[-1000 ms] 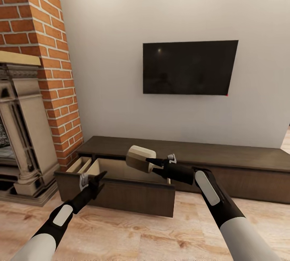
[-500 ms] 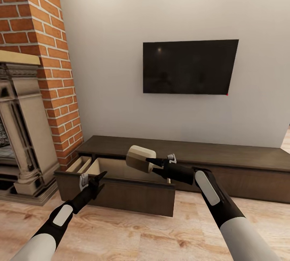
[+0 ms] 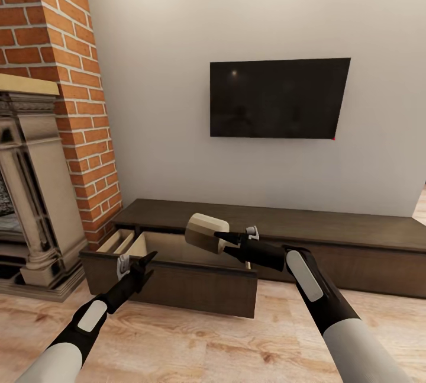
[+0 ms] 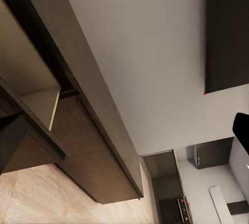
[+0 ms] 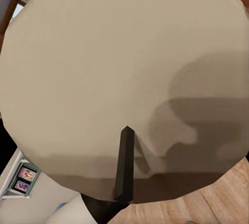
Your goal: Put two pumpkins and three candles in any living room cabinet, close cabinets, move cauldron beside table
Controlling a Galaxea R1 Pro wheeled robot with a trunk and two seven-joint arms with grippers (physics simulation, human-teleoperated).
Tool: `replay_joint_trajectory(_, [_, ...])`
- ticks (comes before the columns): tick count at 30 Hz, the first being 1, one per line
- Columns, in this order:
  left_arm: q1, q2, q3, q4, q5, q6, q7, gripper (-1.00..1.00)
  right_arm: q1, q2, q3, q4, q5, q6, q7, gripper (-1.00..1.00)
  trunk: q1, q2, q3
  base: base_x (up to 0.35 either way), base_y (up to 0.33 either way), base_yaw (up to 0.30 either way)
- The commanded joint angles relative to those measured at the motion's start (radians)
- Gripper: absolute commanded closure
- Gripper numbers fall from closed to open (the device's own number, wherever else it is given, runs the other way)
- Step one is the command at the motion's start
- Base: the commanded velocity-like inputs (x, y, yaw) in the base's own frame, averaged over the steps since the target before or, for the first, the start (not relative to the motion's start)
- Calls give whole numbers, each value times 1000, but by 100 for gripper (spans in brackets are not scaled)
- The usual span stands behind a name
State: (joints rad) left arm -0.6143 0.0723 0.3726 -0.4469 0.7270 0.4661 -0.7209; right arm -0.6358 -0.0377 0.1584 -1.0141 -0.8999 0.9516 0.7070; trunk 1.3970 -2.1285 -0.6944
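My right gripper [image 3: 220,238] is shut on a candle [image 3: 205,232], a stubby grey-brown cylinder with a paler end, held tilted above the open drawer [image 3: 177,283] of the low dark-brown cabinet [image 3: 343,232]. The candle's pale face [image 5: 124,73] looms close in the right wrist view, with one black finger [image 5: 123,167] across it. The drawer's pale wood interior [image 3: 168,247] shows nothing inside from here. My left gripper [image 3: 148,264] is open, just at the left part of the drawer's front edge and holding nothing. The left wrist view looks along the cabinet [image 4: 98,130] and its pulled-out drawer [image 4: 36,94].
An ornate stone fireplace [image 3: 29,193] and a brick column [image 3: 65,75] stand to the left of the cabinet. A black TV [image 3: 278,99] hangs on the white wall above it. Wooden floor [image 3: 207,341] lies between me and the drawer.
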Motion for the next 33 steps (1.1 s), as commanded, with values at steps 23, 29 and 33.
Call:
replay_joint_trajectory(23, [-1, 0, 2, -1, 5, 6, -2, -100, -1, -1, 1, 0, -1, 3, 2, 100, 0, -1, -1, 189, 216, 0])
replay_joint_trajectory(29, [-1, 0, 2, -1, 5, 5, -2, -100, -1, -1, 1, 0, -1, 3, 3, 100, 0, -1, -1, 287, 187, 0])
replay_joint_trajectory(33, [-1, -1, 2, -1, 5, 5, -2, -100, -1, -1, 1, 0, -1, 3, 3, 100, 0, -1, -1, 304, 134, 0])
